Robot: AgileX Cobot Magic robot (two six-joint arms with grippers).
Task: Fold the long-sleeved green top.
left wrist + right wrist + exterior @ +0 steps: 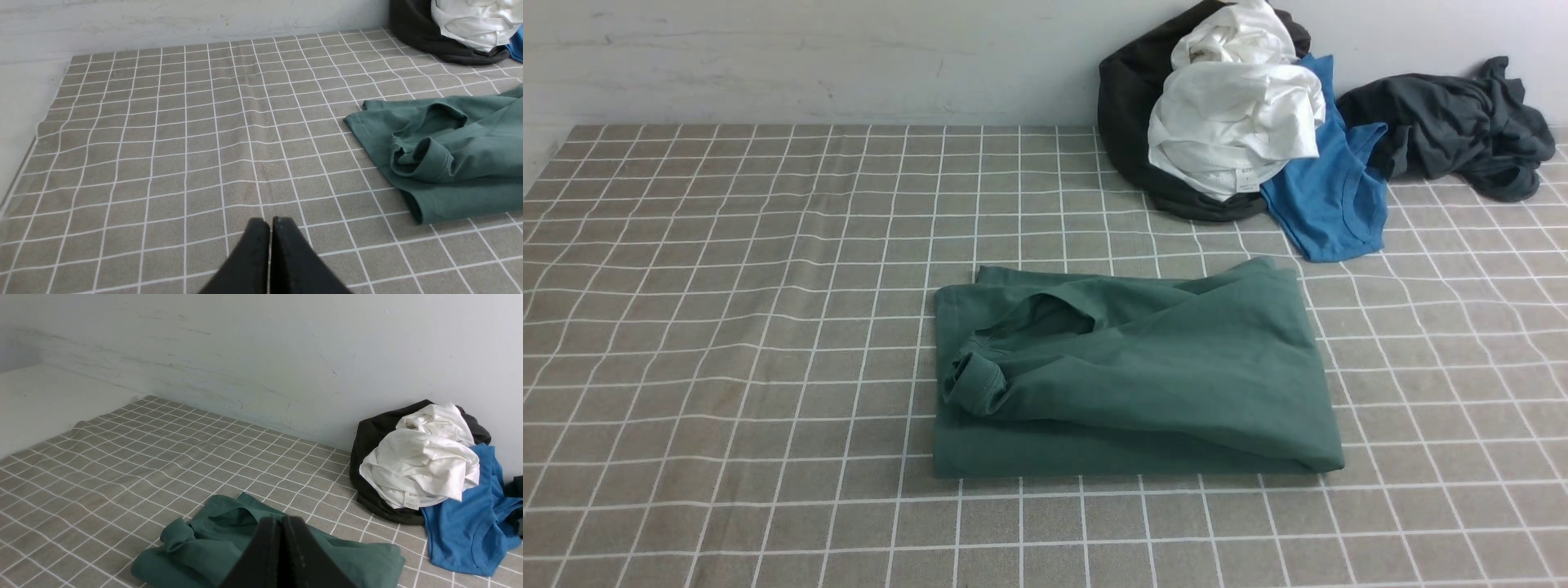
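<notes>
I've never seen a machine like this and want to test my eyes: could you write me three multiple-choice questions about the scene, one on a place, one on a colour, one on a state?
1. Where is the bright blue cloth top?
A. Left of the dark green cotton top
B. Between the crumpled white fabric and the bunched dark charcoal garment
C. Under the green top

2. What colour are the lines on the grey-brown tabletop?
A. Red
B. Yellow
C. White

3. How does the green top lie?
A. Folded over, with a rumpled part on top
B. Spread out in a single layer
C. Hanging from the jaws

Answers:
1: B, the front view shows it with white on one side, charcoal on the other.
2: C, pale lines cross the surface.
3: A, layers overlap and a bunched part rests on them.
</notes>
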